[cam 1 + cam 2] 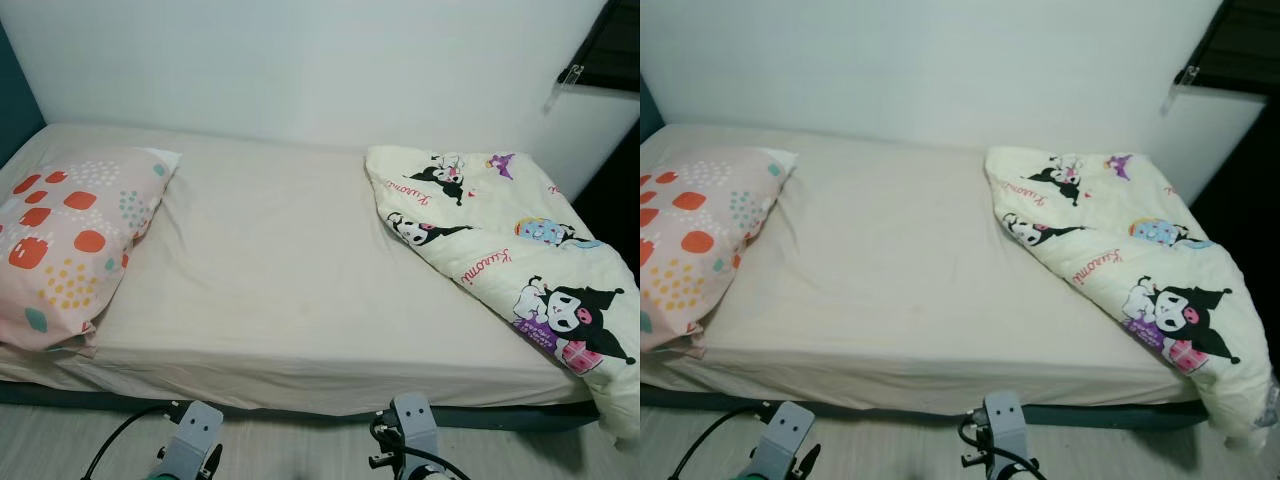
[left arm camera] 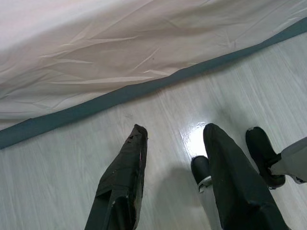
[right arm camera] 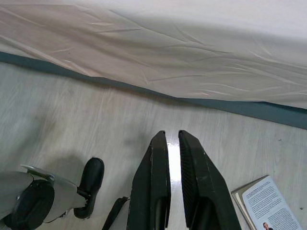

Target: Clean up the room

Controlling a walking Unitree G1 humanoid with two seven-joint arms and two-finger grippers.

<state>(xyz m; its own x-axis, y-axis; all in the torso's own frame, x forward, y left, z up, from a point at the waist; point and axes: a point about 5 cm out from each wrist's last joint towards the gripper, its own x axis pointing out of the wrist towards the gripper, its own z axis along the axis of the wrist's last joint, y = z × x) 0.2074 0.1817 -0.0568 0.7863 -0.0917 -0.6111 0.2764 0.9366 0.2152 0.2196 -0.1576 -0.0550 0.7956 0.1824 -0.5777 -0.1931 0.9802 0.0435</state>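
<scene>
A bed (image 1: 280, 290) with a cream sheet stands in front of me against a white wall. A pink pillow (image 1: 65, 235) with red and yellow spots lies at its left end. A cream cartoon-print blanket (image 1: 510, 250) is bunched over the right end and droops off the corner. My left gripper (image 2: 175, 134) hangs open above the pale wood floor by the bed's edge. My right gripper (image 3: 172, 136) hangs over the floor with its fingers nearly touching, holding nothing. Both wrists (image 1: 190, 435) show at the bottom of the head views.
A book (image 3: 268, 203) lies on the floor near my right gripper. My feet (image 2: 261, 153) stand on the floor close to the grey bed base (image 2: 120, 98). A dark window frame (image 1: 610, 45) sits at the upper right.
</scene>
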